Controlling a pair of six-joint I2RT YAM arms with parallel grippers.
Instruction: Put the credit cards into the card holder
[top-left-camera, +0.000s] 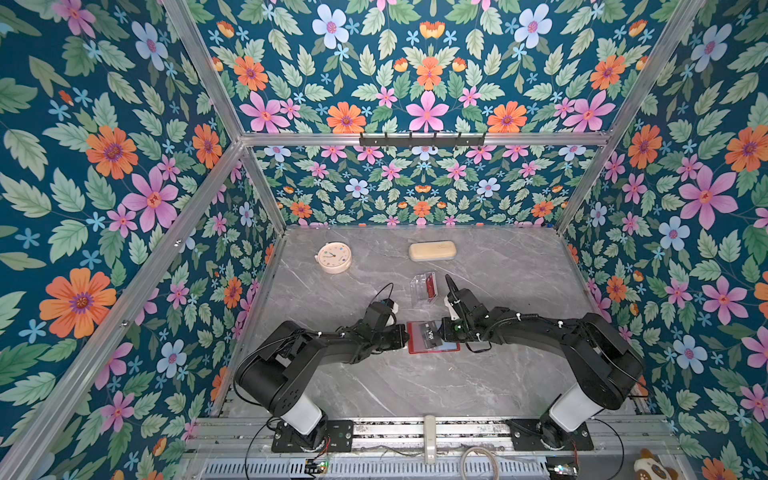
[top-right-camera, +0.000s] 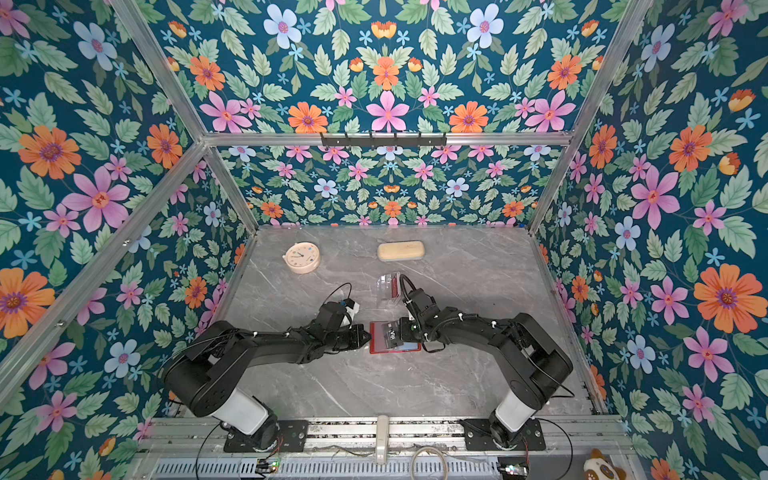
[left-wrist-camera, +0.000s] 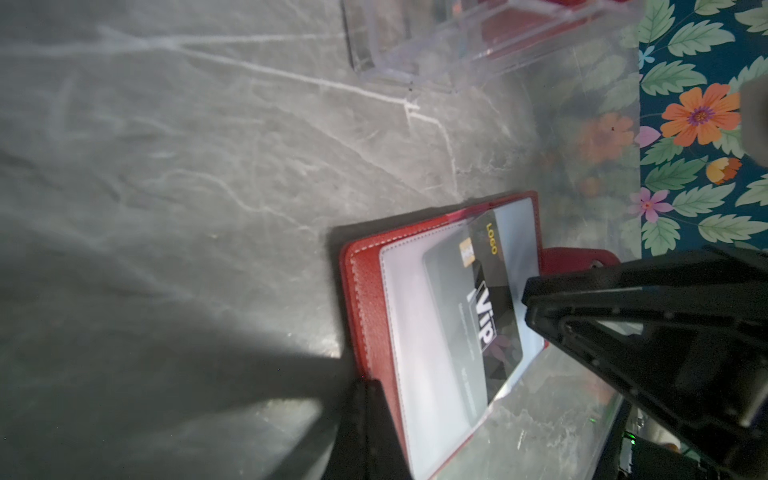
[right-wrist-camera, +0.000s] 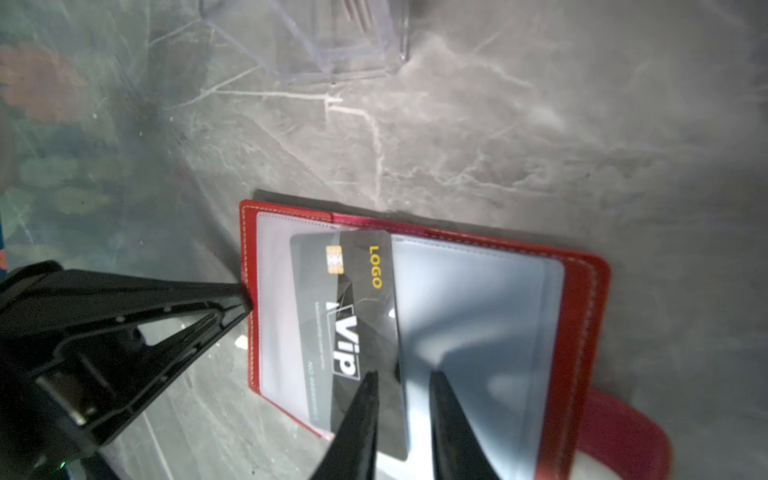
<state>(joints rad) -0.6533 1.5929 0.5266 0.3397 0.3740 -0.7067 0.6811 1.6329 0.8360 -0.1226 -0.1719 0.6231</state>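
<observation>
The red card holder (top-left-camera: 414, 348) (right-wrist-camera: 582, 299) lies open and flat on the marble table, its clear sleeves facing up. A black "Vip" credit card (top-left-camera: 431, 337) (right-wrist-camera: 345, 316) (left-wrist-camera: 486, 316) sits partly inside the left sleeve, with its right part sticking out over the middle fold. My left gripper (top-left-camera: 404, 336) (left-wrist-camera: 370, 390) (right-wrist-camera: 248, 299) is shut, its tips resting on the holder's left cover edge. My right gripper (right-wrist-camera: 403, 374) stands over the card's protruding edge, a narrow gap between its fingers. Red credit cards (top-left-camera: 429, 285) stand in a clear acrylic stand (top-left-camera: 420, 293) just behind.
A round cream clock (top-left-camera: 334, 257) lies at the back left and a beige oblong case (top-left-camera: 432, 251) at the back centre. The holder's snap tab (right-wrist-camera: 623, 432) points toward the right arm. Floral walls close in the table on three sides.
</observation>
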